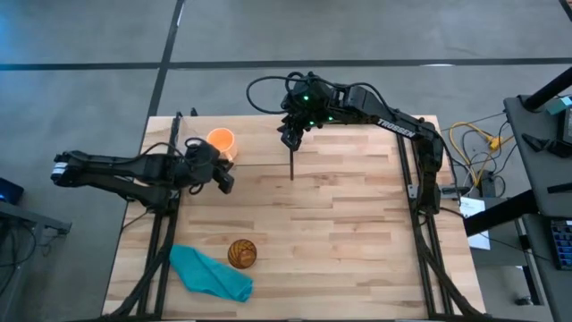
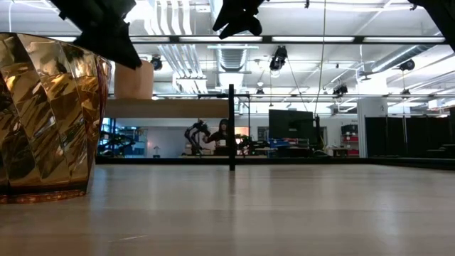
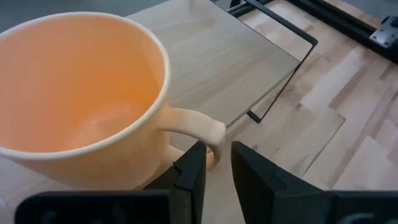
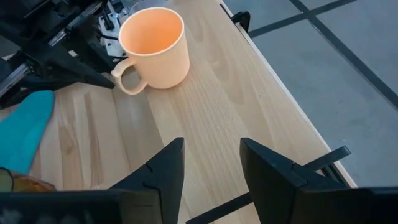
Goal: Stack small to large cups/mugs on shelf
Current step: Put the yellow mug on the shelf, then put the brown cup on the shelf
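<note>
The orange mug (image 1: 221, 140) stands on the shelf (image 4: 211, 118), left hand (image 3: 214, 163) narrow at its handle, while the tumbler (image 1: 242, 253) waits unstacked beyond the shelf.

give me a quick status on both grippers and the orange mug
Left gripper open, fingers either side of the orange mug handle on the shelf. Right gripper open, above the shelf, empty. Amber tumbler on the table beside the teal cloth.

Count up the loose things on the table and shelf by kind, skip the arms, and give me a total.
Orange mug: 1
Amber tumbler: 1
Teal cloth: 1
Clear cup: maybe 1, only a pale rim beside the mug, hard to tell
Total: 3 for sure, 4 if that rim is a cup
</note>
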`<action>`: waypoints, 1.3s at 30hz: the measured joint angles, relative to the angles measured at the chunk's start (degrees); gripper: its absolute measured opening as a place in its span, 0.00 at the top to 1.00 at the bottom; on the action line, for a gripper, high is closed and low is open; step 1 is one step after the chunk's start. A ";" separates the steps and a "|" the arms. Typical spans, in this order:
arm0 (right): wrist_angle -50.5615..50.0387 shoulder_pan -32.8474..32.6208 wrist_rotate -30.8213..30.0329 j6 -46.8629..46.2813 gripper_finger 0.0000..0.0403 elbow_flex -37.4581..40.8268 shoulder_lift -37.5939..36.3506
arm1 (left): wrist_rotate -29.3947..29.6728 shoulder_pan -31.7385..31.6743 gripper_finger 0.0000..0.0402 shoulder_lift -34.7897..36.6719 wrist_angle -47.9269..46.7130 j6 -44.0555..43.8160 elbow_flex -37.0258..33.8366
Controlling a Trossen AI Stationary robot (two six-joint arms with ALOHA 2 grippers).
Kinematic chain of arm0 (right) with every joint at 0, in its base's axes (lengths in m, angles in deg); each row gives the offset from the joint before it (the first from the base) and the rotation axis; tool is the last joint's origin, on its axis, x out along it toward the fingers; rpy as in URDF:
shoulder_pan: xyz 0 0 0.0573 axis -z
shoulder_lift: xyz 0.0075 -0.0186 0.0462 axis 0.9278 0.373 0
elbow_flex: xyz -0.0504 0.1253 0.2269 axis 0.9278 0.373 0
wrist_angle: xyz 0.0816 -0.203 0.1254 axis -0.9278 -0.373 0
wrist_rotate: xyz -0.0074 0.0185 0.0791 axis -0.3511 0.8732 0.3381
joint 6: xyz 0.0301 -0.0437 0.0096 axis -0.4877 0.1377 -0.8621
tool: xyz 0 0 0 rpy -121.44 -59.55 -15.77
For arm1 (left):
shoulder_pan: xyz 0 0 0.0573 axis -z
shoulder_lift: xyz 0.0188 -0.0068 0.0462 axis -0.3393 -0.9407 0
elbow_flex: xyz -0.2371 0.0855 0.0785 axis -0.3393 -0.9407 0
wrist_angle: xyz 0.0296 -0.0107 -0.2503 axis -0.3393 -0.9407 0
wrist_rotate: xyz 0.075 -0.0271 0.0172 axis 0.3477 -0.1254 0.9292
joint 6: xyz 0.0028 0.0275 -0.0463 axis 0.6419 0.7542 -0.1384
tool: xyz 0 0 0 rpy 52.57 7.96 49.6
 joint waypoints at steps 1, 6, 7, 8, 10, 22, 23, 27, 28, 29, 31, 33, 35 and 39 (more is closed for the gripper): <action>-0.02 0.00 0.00 0.02 0.63 0.00 0.00 | -0.01 0.00 0.85 0.24 -0.01 0.01 0.00; -0.06 0.00 0.02 0.00 0.63 0.00 0.00 | -0.05 -0.01 0.85 2.27 -0.44 0.01 -0.03; -0.16 0.00 0.02 0.00 0.63 0.00 0.00 | -0.05 -0.02 0.85 2.78 -0.46 0.01 -0.04; -0.48 -0.01 0.02 -0.09 0.63 0.00 0.00 | -0.04 -0.02 0.85 3.28 -0.46 0.01 -0.04; -1.54 0.00 0.02 -0.44 0.63 0.00 0.00 | -0.25 -0.02 0.85 4.33 -0.47 0.01 -0.05; -3.48 0.00 0.02 -0.57 0.63 0.00 0.00 | -7.22 0.00 0.85 6.43 -1.04 -0.12 -0.07; -3.50 -0.01 0.02 -0.55 0.63 0.00 0.00 | -7.25 0.00 0.85 6.41 -1.94 -0.22 -0.07; -3.48 0.00 0.02 -0.33 0.63 0.00 0.00 | -7.26 -0.02 0.85 6.45 -6.62 -3.33 -0.11; -3.48 -0.02 0.00 0.00 0.63 0.00 0.00 | -7.28 -0.02 0.85 6.41 -7.00 -3.83 -0.11; -3.48 -0.02 0.02 0.37 0.63 0.00 0.00 | -7.27 -0.02 0.85 6.53 -6.93 -4.20 -0.11; -3.48 -0.02 0.00 0.48 0.63 0.00 0.00 | -7.66 -0.02 0.85 6.82 -6.88 -4.39 -0.11; -3.50 -0.02 0.02 0.48 0.63 0.00 0.00 | -8.81 -0.02 0.85 6.87 -5.82 -4.23 -0.08; -3.61 -0.01 0.02 0.52 0.63 0.00 0.00 | -12.23 -0.02 0.85 6.91 -5.77 -2.60 0.06; -4.84 -0.02 0.02 0.68 0.63 0.00 0.00 | -24.17 0.15 0.85 5.48 -5.83 4.91 1.11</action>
